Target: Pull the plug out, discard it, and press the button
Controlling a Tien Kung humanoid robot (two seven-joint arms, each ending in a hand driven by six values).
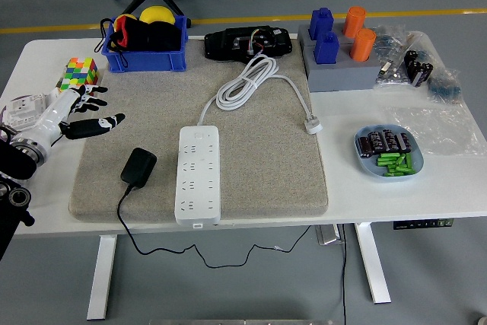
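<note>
Head view showed our left hand [72, 116] at the table's left edge, its fingers [97, 125] spread and relaxed, holding nothing; our right hand was out of sight. Beneath the fingers began the grey felt mat [259, 165]. Below and to the right of the fingers, near them, the black plug adapter [138, 166] lay loose on the mat, its black cable [163, 245] trailing off the table's near edge. Just beside it, farther right, sat the white power strip [198, 174], whose white cord [251, 85] coiled away to a white plug [313, 124] lying free. Above the fingers stood a colourful puzzle cube [81, 73].

We judged the pulling and discarding done, since the adapter sat in no socket, and the button press still ahead. The next move called for us to carry one fingertip rightward over the adapter onto the strip's switch; we could not tell where on the strip it sat.

We could read no brand or writing anywhere.
</note>
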